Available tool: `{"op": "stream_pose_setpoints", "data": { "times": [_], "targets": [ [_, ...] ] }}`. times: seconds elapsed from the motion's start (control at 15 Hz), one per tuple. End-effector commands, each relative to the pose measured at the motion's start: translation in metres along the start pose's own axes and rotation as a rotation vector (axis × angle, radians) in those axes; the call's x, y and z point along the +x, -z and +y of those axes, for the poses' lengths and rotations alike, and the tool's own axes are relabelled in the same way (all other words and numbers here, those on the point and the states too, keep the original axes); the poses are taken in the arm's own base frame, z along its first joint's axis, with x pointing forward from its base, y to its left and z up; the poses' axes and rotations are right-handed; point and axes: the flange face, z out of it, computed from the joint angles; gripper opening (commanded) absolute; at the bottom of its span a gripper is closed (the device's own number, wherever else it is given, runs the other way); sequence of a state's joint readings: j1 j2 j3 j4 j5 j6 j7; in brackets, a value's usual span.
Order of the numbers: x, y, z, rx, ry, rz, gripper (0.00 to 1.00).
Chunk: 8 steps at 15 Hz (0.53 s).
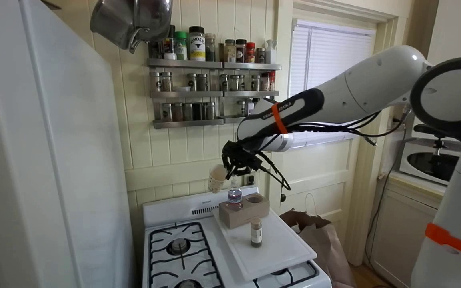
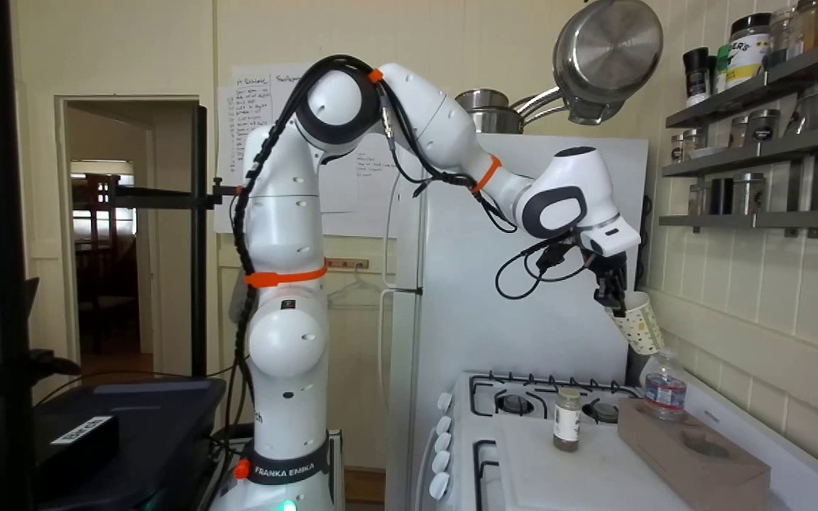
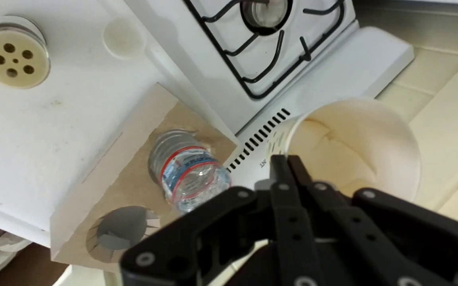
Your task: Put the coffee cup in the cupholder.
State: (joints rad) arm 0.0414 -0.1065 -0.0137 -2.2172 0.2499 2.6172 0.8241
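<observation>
Nearest in the wrist view, the gripper point(image 3: 287, 159) has its jaws pinched on the wall of the coffee cup point(image 3: 356, 139), near 9 o'clock on its rim; the cup hangs tilted in the air, its mouth in plain view. From the cup, a bottle point(image 3: 191, 171) is at 9 o'clock, upright in the cupholder point(image 3: 127, 186), whose open hole lies toward 8. Farther off, a shaker jar point(image 3: 14, 55) stands on the white worktop point(image 3: 86, 99) between 9 and 10, with a stove burner point(image 3: 268, 14) at 11.
</observation>
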Motion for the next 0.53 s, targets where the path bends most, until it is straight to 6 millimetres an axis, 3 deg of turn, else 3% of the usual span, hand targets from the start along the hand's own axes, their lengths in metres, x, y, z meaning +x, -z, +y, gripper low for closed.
{"op": "stream_pose_setpoints", "data": {
  "times": [0.0, 0.27, 0.47],
  "targets": [
    [-0.020, 0.023, 0.060, 0.103, -0.157, 0.060, 0.01],
    [-0.036, 0.036, 0.100, 0.214, -0.310, 0.151, 0.01],
    [-0.049, 0.044, 0.111, 0.311, -0.407, 0.226, 0.01]
  ]
}}
